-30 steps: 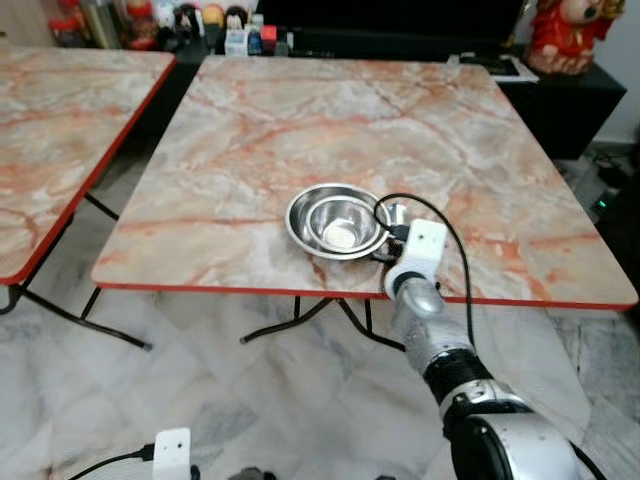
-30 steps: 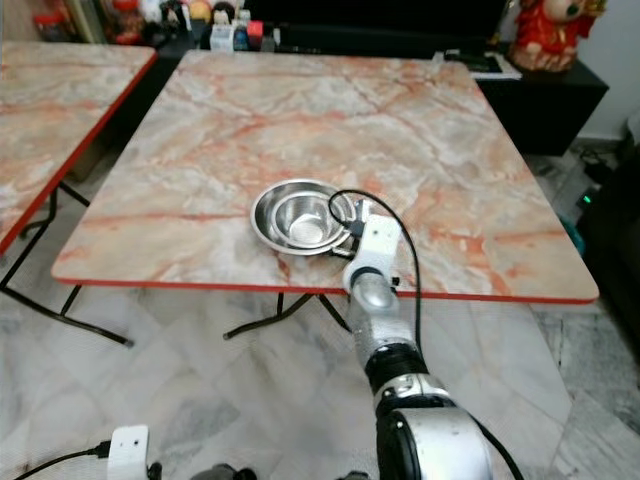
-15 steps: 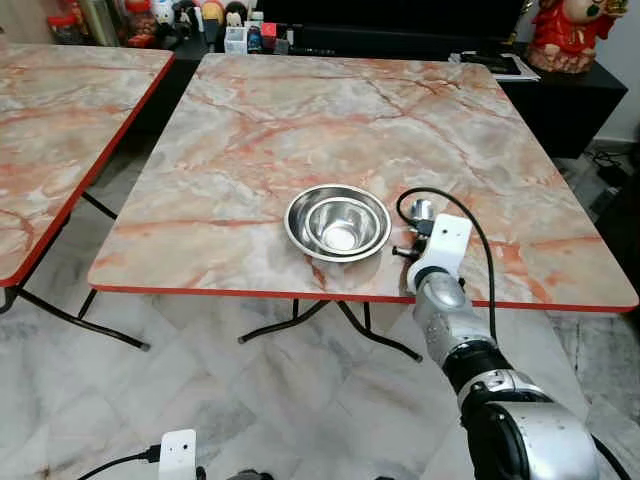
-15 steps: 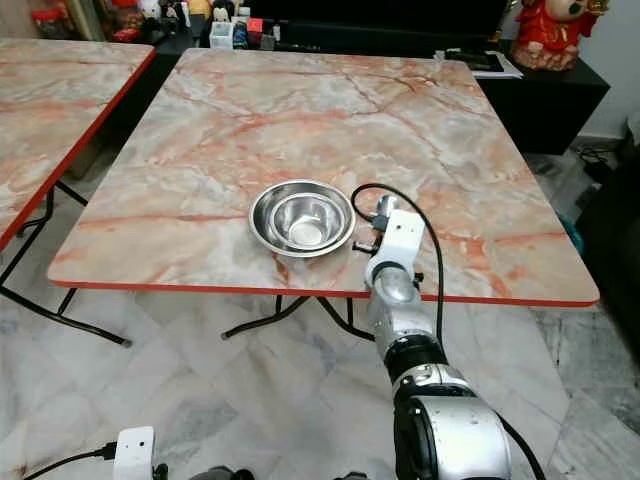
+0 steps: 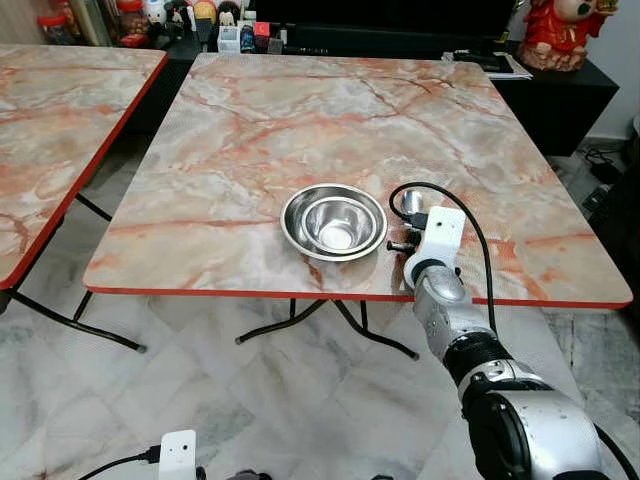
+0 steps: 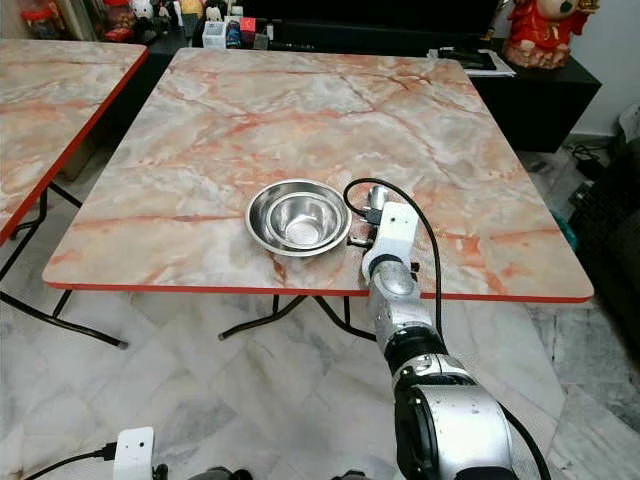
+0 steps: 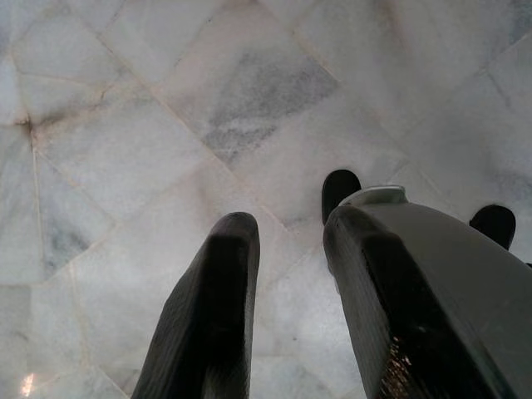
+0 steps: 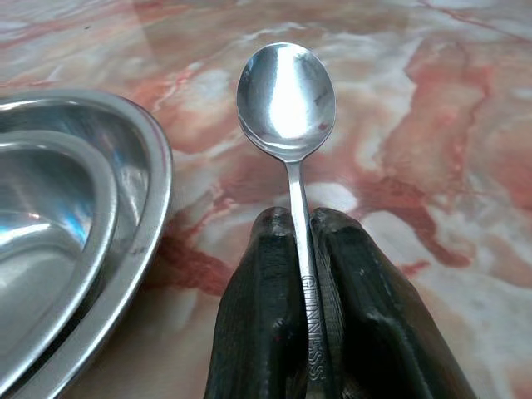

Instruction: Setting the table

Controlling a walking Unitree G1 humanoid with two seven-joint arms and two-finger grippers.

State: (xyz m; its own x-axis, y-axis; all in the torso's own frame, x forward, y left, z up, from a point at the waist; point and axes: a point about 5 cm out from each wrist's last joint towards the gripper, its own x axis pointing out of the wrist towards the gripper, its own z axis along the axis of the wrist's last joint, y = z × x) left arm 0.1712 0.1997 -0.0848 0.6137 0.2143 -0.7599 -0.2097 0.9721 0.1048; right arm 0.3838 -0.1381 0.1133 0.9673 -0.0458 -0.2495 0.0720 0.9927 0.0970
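Spoon held beside the nested bowls, ready for laying down

On the marble table (image 5: 300, 110), near its front edge, two steel bowls (image 5: 333, 222) nested as one place setting; just right of them, right gripper (image 8: 303, 274) clamped on the spoon (image 8: 287, 96) handle, bowl end forward above the tabletop, presumably for setting alongside; left gripper (image 7: 287, 274) idle over floor tiles, fingers parted, holding nothing

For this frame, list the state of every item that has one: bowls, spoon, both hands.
Larger steel bowl: upright on the table, holding the smaller one.
Smaller steel bowl: upright, nested inside, nothing in it.
Spoon: handle clamped between the fingers, bowl end out front over the table, beside the bowls.
Right hand: shut on the spoon.
Left hand: open, holding nothing, over the floor.
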